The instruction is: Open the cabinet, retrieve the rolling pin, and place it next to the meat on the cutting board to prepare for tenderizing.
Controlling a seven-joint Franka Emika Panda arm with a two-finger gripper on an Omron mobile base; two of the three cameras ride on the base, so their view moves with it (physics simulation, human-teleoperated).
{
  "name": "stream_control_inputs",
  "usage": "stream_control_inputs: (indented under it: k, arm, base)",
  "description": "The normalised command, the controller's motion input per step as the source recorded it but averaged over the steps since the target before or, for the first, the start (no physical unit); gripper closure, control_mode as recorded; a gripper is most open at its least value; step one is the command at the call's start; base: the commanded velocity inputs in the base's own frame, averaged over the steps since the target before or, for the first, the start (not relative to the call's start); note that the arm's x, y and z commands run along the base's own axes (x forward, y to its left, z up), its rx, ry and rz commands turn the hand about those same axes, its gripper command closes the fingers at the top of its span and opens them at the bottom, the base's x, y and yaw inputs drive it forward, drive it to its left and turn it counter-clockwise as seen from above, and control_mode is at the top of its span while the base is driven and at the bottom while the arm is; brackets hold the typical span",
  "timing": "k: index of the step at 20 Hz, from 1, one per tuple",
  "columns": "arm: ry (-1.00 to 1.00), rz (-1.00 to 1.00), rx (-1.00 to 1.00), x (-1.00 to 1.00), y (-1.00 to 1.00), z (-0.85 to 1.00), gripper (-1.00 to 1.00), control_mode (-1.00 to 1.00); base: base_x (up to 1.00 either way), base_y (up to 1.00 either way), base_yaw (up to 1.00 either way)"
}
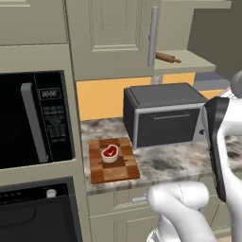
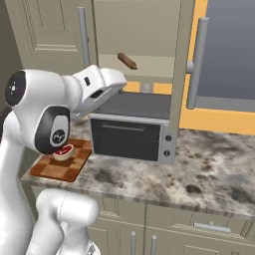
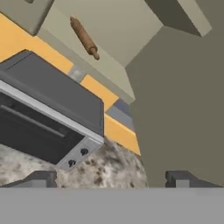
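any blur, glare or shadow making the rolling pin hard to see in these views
Left base view: rolling pin small but clear on the pale cabinet shelf, no glare. Right base view: it stands out against evenly lit beige, slightly soft. Hand view: the picture is tilted and coarse, yet the pin reads plainly, with a faint shadow beside it.

The beige cabinet (image 1: 111,33) stands open; the brown rolling pin (image 1: 168,57) lies on its bottom shelf. The red meat (image 1: 109,153) rests on the checkered cutting board (image 1: 113,170), lower left.

Beige cabinet (image 1: 108,33), brown rolling pin (image 3: 85,37), checkered brown cutting board (image 1: 113,165), red white-rimmed meat (image 1: 109,152)
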Motion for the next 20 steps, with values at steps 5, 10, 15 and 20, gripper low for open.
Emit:
stream_control_inputs:
  k: [5,10,15,20]
  arm:
    - [-0.2,0.19,0.18,0.01,0.16,0.24,-1.0,-1.0]
    - [-0.06,0.1,0.18,0.23,0.17,0.47,-1.0,-1.0]
    - [-0.03,0.06,0.15,0.31,0.2,0.46,-1.0,-1.0]
    - [-0.01,0.03,0.14,0.4,0.09,0.16,-1.0,-1.0]
  base:
    - [0.0,0.0,0.0]
    - [0.0,0.0,0.0]
    - [0.0,0.0,0.0]
    - [0.0,0.0,0.0]
